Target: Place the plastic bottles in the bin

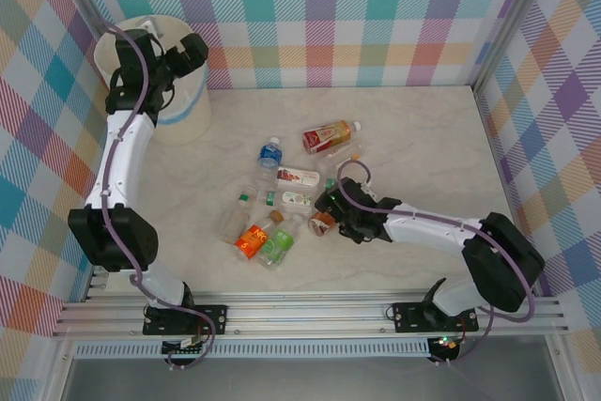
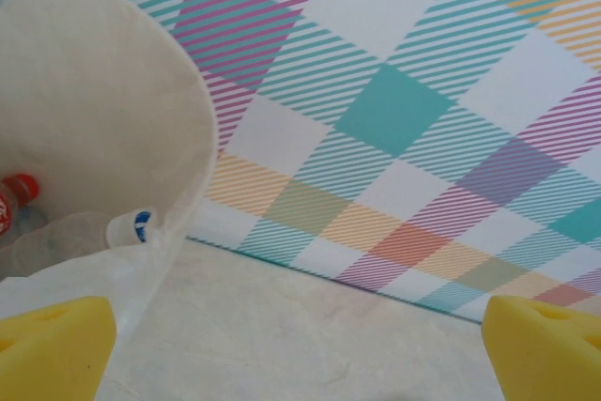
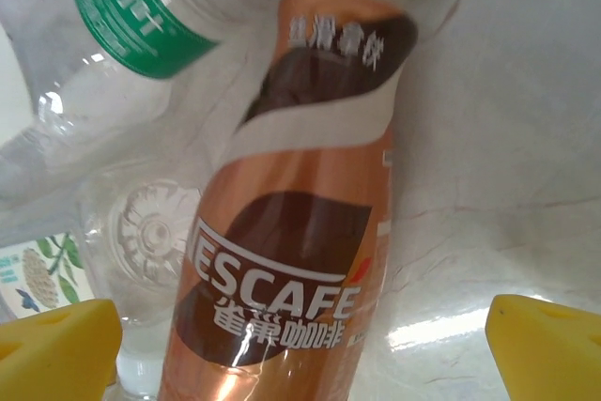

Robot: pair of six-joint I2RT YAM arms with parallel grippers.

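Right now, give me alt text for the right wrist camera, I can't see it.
A copper-brown Nescafe bottle lies on the pale table, centred between the yellow pads of the open right gripper. A clear bottle with a green label lies beside it, upper left.

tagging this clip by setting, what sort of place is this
Likely a robot test booth, not a home: plaid walls enclose a marble-look table, with a metal mounting rail along its near edge.

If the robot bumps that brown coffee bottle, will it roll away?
The Nescafe bottle seems to lie on its side and looks round, so it would probably roll. Its shiny wrap may be slippery. The green-labelled bottle beside it might block it.
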